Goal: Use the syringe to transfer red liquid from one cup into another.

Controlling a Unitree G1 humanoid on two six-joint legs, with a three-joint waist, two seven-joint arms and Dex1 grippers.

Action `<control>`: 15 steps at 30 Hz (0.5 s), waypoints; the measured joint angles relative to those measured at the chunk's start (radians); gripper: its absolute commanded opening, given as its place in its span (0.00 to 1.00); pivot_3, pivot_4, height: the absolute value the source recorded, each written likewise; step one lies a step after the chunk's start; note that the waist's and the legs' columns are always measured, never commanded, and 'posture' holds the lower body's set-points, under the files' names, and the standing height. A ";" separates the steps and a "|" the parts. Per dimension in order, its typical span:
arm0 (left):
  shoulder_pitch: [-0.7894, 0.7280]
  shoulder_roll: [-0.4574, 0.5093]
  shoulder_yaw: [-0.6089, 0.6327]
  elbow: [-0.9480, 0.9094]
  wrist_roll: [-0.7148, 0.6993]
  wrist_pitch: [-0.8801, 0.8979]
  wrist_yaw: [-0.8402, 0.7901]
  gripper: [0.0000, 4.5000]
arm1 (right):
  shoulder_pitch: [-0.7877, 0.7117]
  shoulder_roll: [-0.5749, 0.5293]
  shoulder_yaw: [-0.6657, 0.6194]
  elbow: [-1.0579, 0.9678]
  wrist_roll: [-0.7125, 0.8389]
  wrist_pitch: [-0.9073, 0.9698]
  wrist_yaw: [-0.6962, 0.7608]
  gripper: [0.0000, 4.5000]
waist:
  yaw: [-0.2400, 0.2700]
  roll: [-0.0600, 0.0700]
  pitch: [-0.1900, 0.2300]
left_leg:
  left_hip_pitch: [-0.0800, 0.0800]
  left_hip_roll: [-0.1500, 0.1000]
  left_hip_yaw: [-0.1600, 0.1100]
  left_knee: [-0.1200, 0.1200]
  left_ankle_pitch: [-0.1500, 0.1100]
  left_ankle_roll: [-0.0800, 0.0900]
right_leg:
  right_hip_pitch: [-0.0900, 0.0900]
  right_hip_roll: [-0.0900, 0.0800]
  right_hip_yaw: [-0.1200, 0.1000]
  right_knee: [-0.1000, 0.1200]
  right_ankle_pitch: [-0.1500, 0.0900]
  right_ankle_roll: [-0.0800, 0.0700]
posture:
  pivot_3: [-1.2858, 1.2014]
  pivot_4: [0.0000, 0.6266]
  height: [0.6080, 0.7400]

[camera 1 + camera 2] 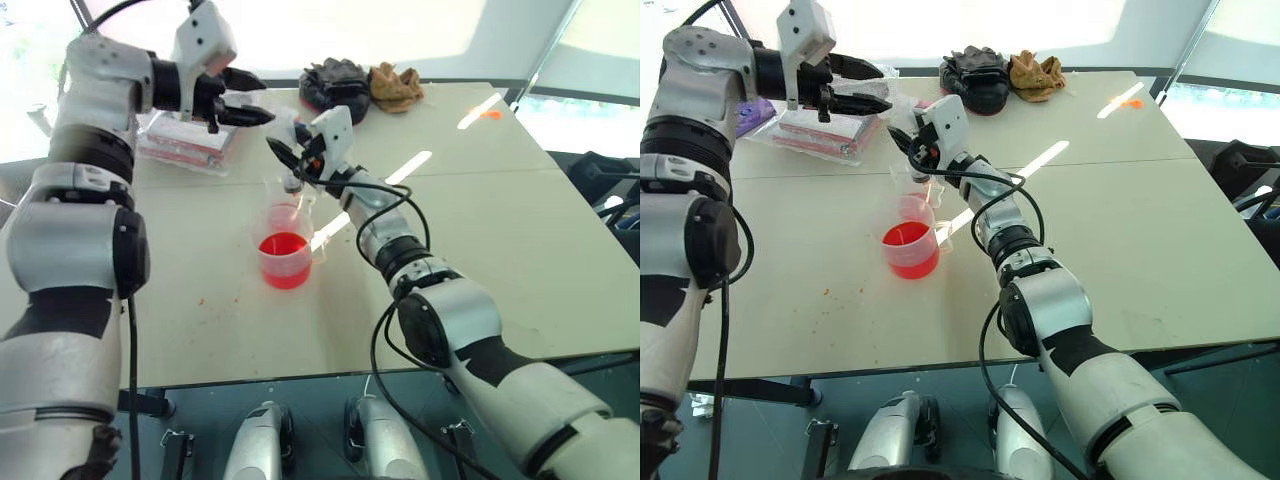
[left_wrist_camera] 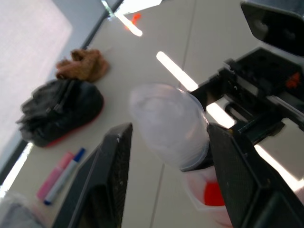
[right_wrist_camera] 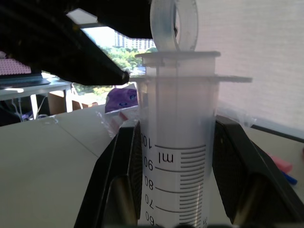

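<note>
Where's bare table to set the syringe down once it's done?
Bare: the wide stretch right of the cups, out to the table edge, and the near strip in front of them. Crowded: the far left corner with the packets, and the far edge by the black bag and brown cloth.

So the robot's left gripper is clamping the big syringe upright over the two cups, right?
Not quite: the right gripper clamps the syringe upright over the cups, as the right wrist view shows. The left gripper hovers open by the plunger top.
</note>
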 measured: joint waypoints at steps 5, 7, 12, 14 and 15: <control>-0.025 0.012 0.036 0.001 -0.045 0.087 -0.047 0.57 | -0.004 0.006 -0.011 -0.016 0.011 -0.013 0.007 0.32 | -0.003 -0.001 0.000 | 0.000 0.000 0.000 0.000 0.000 -0.001 | -0.001 0.000 0.000 0.000 0.000 0.000 | 0.52 0.24 1.00; -0.039 0.029 0.045 -0.001 -0.067 0.119 -0.077 0.57 | -0.010 0.012 -0.012 -0.030 0.015 -0.019 0.012 0.32 | -0.003 -0.001 0.000 | 0.000 0.000 0.000 0.000 0.000 -0.001 | 0.000 0.000 0.000 0.000 0.000 0.000 | 0.52 0.24 1.00; -0.042 0.086 0.066 -0.031 -0.110 0.179 -0.131 0.57 | -0.026 0.027 -0.013 -0.056 0.030 -0.020 0.024 0.32 | -0.001 -0.001 0.000 | 0.000 0.001 -0.001 0.000 0.000 0.000 | 0.000 0.000 0.000 0.000 0.000 0.000 | 0.52 0.24 1.00; -0.042 0.109 0.070 -0.035 -0.117 0.202 -0.134 0.57 | -0.026 0.031 -0.018 -0.060 0.042 -0.010 0.030 0.32 | -0.001 -0.001 0.000 | 0.000 0.001 -0.001 0.000 0.000 -0.001 | 0.000 0.000 0.000 0.000 0.000 0.000 | 0.52 0.24 1.00; -0.042 0.118 0.076 -0.039 -0.124 0.213 -0.134 0.57 | -0.026 0.033 -0.022 -0.061 0.050 -0.005 0.034 0.32 | 0.000 -0.001 0.000 | 0.000 0.001 -0.001 0.000 0.000 -0.001 | 0.000 0.000 0.000 0.000 0.000 0.000 | 0.52 0.24 1.00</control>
